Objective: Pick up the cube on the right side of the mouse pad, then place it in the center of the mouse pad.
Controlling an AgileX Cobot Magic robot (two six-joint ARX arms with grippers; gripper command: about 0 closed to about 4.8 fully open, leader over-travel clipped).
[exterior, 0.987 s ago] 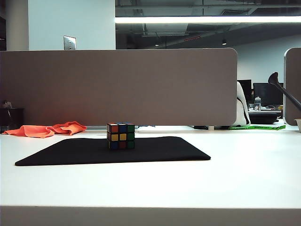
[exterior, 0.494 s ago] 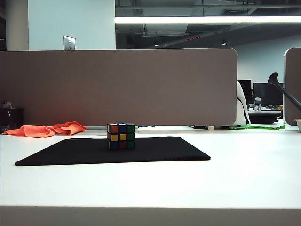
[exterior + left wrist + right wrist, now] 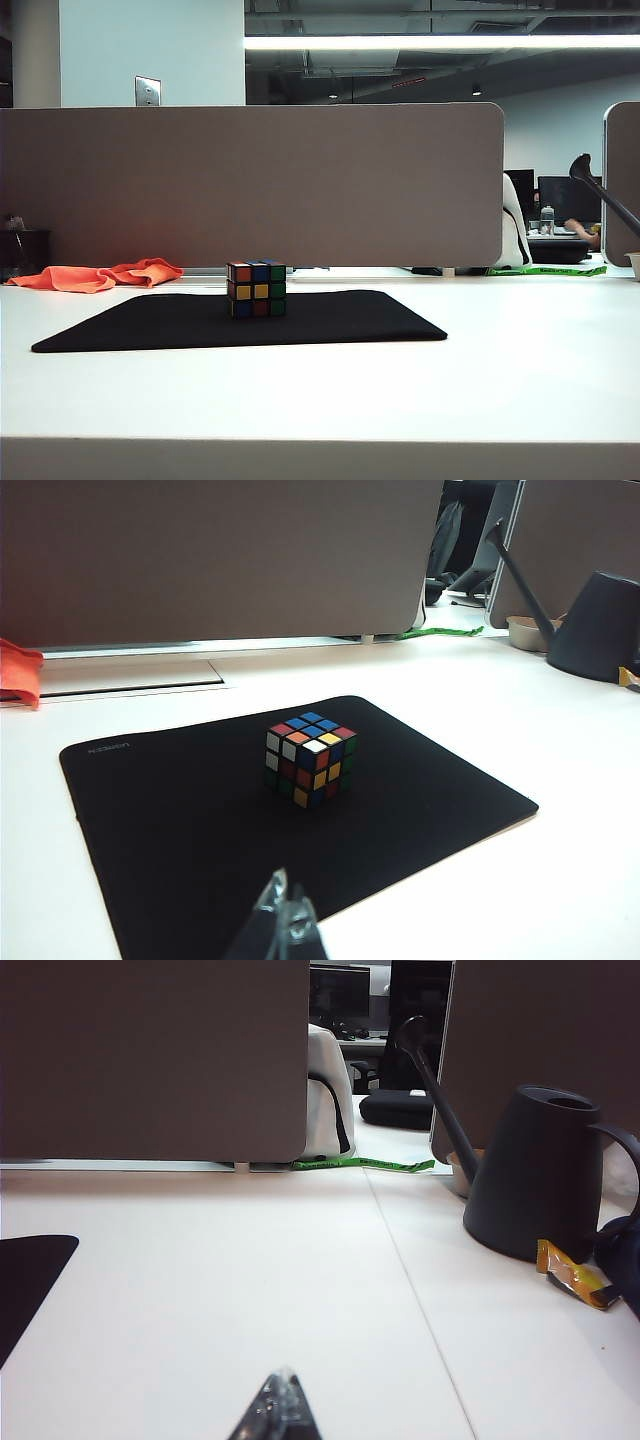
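On black rectangular mouse pad (image 3: 240, 320), near its centre: small puzzle cube with black edges and coloured stickers (image 3: 257, 288), upright, resting free. Exterior view unchanged over last second; cube has not shifted, no arm over white tabletop (image 3: 480, 380). Judgement: placement done, task effectively complete. Left gripper (image 3: 283, 920) raised near pad edge, cube at 12 o'clock from it, well apart; jaws closed together, empty. Right gripper (image 3: 278, 1405) over bare tabletop, dark watering can (image 3: 540, 1175) at 2 o'clock; jaws fully closed, nothing held.
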